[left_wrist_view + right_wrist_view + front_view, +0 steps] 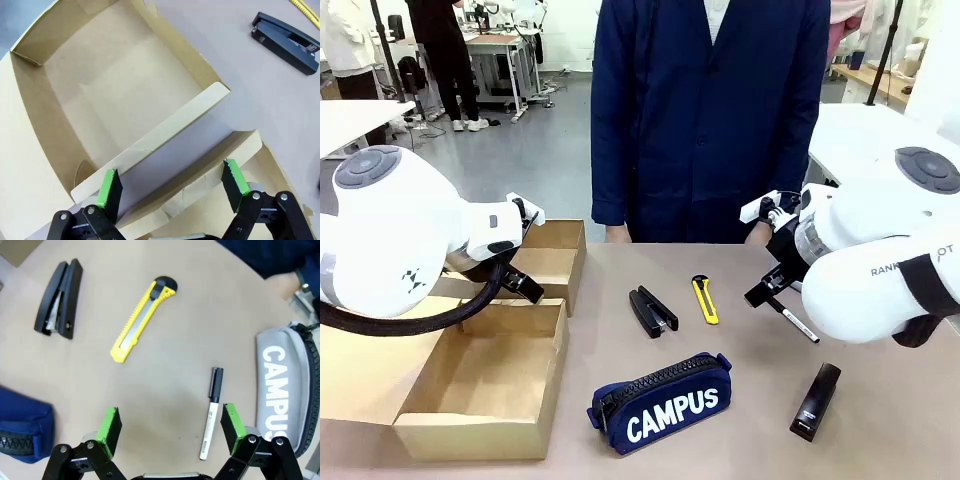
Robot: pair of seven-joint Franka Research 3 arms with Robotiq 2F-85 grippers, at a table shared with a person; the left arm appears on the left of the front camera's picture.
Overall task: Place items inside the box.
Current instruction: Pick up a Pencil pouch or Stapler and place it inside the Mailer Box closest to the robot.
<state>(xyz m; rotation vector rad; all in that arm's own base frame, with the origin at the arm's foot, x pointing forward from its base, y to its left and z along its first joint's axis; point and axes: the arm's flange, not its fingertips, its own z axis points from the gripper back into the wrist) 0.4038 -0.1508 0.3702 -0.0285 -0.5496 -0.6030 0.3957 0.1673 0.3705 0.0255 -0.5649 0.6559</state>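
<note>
Both arms hang over the table (890,455) with jaws spread wide and holding nothing. The left gripper (172,186) is above the adjoining walls of two cardboard boxes at the left edge. The right gripper (170,426) is above a pen (212,410) toward the right edge. The box (470,435), flap folded outward, sits at the near left corner. The navy pencil case (660,402) lies by the near edge, with the slim stapler (816,401) to its right. A second stapler (652,311) and a yellow knife (704,299) lie mid-table, before a person in a navy coat (705,110).
</note>
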